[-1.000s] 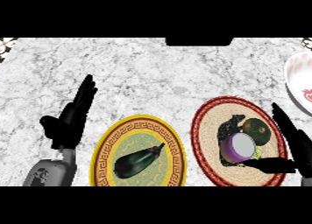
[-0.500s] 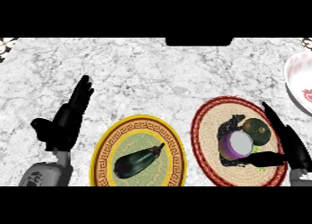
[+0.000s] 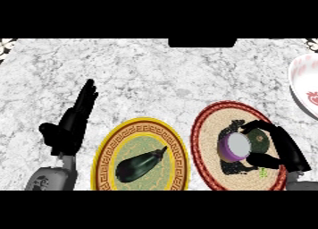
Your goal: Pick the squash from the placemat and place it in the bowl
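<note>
A dark green squash (image 3: pixel 259 139) lies on the round woven placemat (image 3: pixel 211 129) with a red rim, at the lower right. Next to it, on its left, is a purple thing with a white face (image 3: pixel 235 146). My right hand (image 3: pixel 290 154) comes in from the lower right, its fingers curled over the squash's top and its thumb under it, hiding much of the squash. The white bowl (image 3: pixel 310 89) with a strawberry mark stands at the right edge, above the placemat. My left hand (image 3: pixel 70 127) rests open at the left, fingers up.
A yellow-rimmed plate (image 3: pixel 109 154) holding a dark eggplant (image 3: pixel 140 162) sits between the two hands, close beside the placemat. Marble counter stretches across the upper middle. A dark block (image 3: pixel 201 42) stands at the counter's far edge.
My right hand has slid in over the placemat, and its fingers and thumb have curled round the squash. The left hand has stayed still.
</note>
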`<state>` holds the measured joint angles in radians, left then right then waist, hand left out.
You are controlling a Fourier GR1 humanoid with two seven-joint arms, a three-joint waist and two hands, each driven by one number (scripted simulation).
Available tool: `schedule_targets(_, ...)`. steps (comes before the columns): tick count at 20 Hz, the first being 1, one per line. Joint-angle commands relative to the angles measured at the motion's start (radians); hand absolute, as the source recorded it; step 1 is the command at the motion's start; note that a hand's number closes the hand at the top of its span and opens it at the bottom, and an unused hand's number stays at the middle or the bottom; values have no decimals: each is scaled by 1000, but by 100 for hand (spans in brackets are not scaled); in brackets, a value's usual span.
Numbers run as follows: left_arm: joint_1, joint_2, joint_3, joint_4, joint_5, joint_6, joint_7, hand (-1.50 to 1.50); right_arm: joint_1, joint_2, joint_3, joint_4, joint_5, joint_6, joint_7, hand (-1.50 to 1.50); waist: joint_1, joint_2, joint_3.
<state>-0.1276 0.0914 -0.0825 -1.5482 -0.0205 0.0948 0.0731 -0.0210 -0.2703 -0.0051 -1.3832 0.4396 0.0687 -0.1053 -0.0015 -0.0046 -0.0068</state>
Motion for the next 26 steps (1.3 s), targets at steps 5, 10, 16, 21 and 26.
schedule_targets(5,-11,5,21,-57,13,-15,80,0,100,-26,13,-263,-115,204,92,150,-3,2,6)
schedule_targets(10,-15,-16,15,-5,-33,9,21,0,183,-7,-2,-446,-192,258,135,150,-5,3,6)
schedule_targets(16,29,-14,11,-36,-11,-13,29,0,186,18,-78,-616,-278,207,29,150,-8,0,6)
schedule_targets(21,-41,-23,34,57,-27,2,-29,0,154,26,-110,-813,-227,136,107,150,-13,2,6)
schedule_targets(26,-21,-33,2,9,-36,-4,23,0,86,-20,-128,-1007,-173,141,386,150,-1,3,5)
